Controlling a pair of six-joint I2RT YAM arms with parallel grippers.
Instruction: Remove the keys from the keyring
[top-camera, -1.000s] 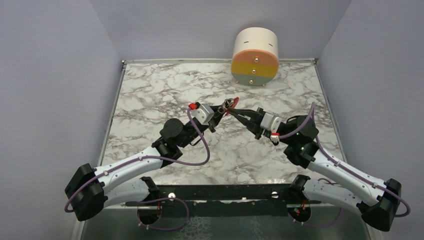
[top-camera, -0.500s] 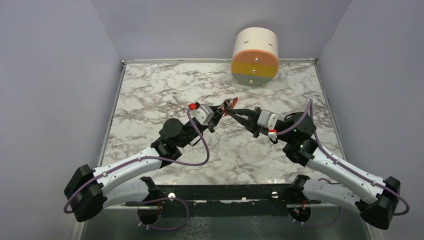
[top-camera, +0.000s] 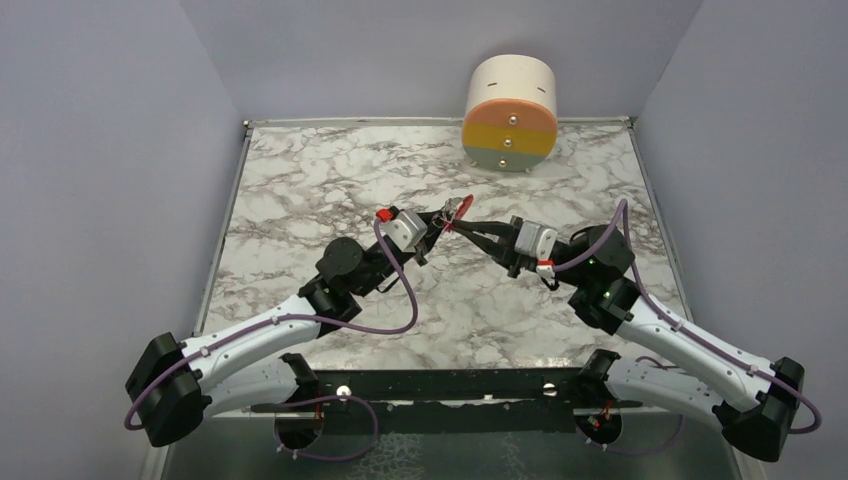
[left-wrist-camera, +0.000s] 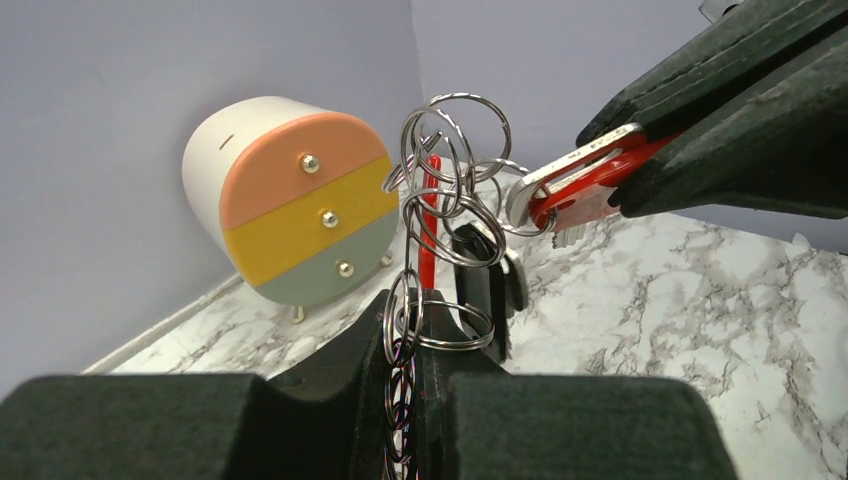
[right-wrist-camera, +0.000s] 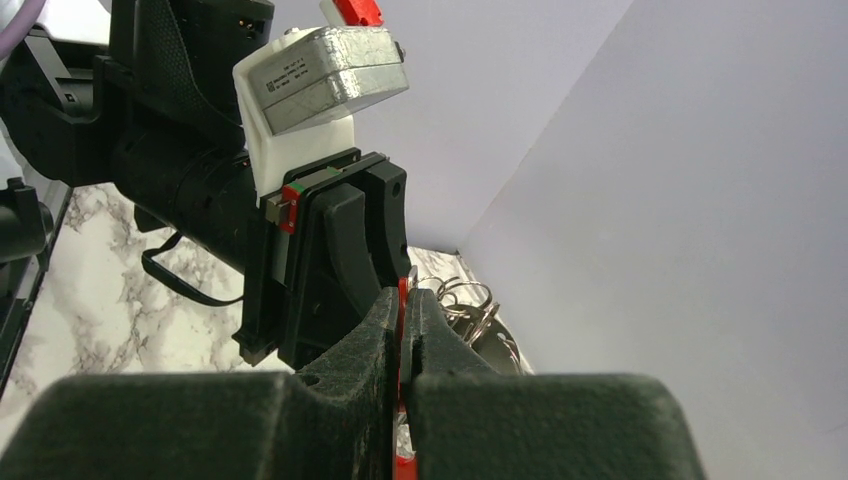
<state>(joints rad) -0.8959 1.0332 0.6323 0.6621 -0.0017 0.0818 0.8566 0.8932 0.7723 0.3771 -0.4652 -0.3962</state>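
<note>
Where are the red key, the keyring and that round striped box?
red key (left-wrist-camera: 585, 190): left wrist view, on its red head.
keyring (left-wrist-camera: 445, 200): left wrist view, on the tangle of silver rings.
round striped box (top-camera: 510, 132): top view, on its yellow middle band.

Table (top-camera: 300, 180): lying under both arms. Drawers (top-camera: 510, 100): standing at its far edge, right of centre. Left gripper (top-camera: 437, 221) and right gripper (top-camera: 467, 227): meeting above the table's middle. Keyring (left-wrist-camera: 450, 190): hanging between them, its chain sitting between the left gripper's fingers. Key (left-wrist-camera: 575, 190): sitting between the right gripper's fingers, right of the rings. Second key (left-wrist-camera: 487, 285): hanging among the rings, just beyond the left fingertips.
</note>
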